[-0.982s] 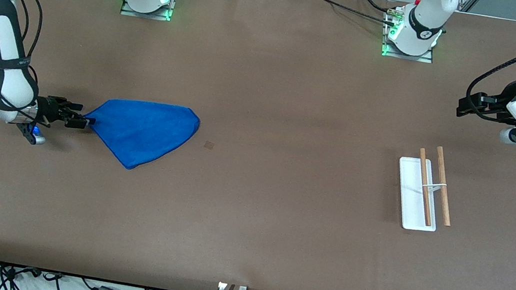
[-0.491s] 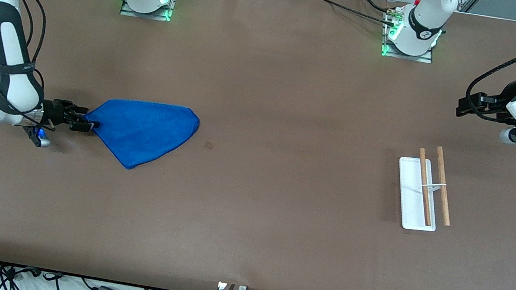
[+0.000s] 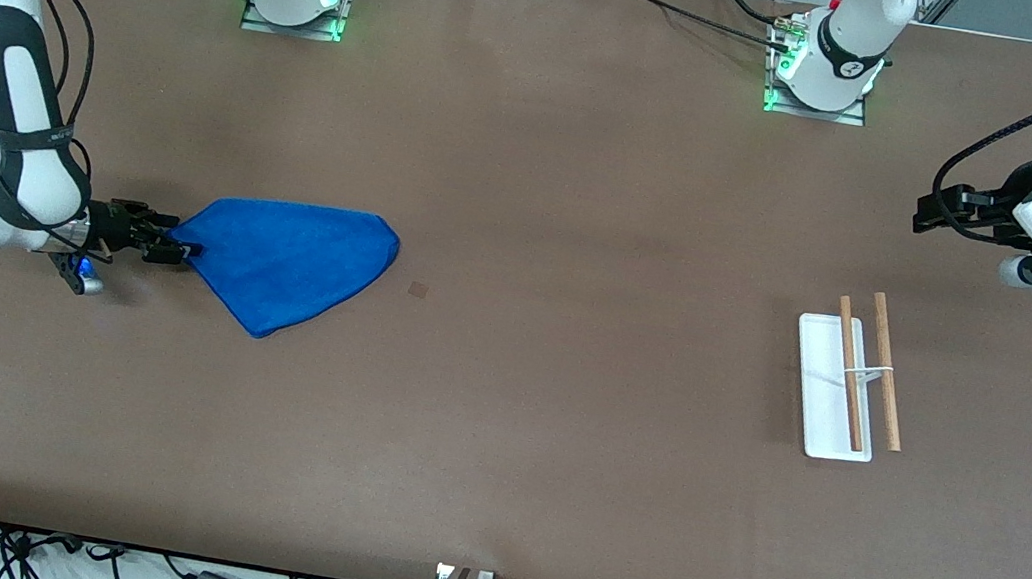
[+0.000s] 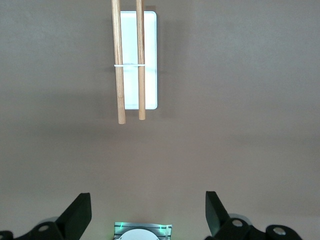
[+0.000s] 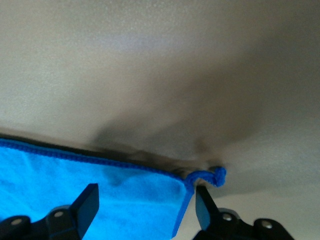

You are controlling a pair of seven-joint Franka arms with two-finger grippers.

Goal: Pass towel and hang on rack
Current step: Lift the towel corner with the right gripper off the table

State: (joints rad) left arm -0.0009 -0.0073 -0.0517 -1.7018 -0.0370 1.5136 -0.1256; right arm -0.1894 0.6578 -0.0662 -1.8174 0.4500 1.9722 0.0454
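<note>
The right end effector [image 3: 168,247], fingers spread astride the towel [image 3: 287,263] corner at the right arm's end of the counter, seems not yet pinching it; the left end effector [image 3: 930,215] waits open over bare counter near the rack [image 3: 848,385].

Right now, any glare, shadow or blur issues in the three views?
Front view: even light, sharp; green glow at both arm bases; soft shadow beside the rack. Left wrist view: sharp, the rack's white base slightly blown out. Right wrist view: close and soft-focused, dark shadow on the table above the towel edge, between the right gripper fingers.
</note>
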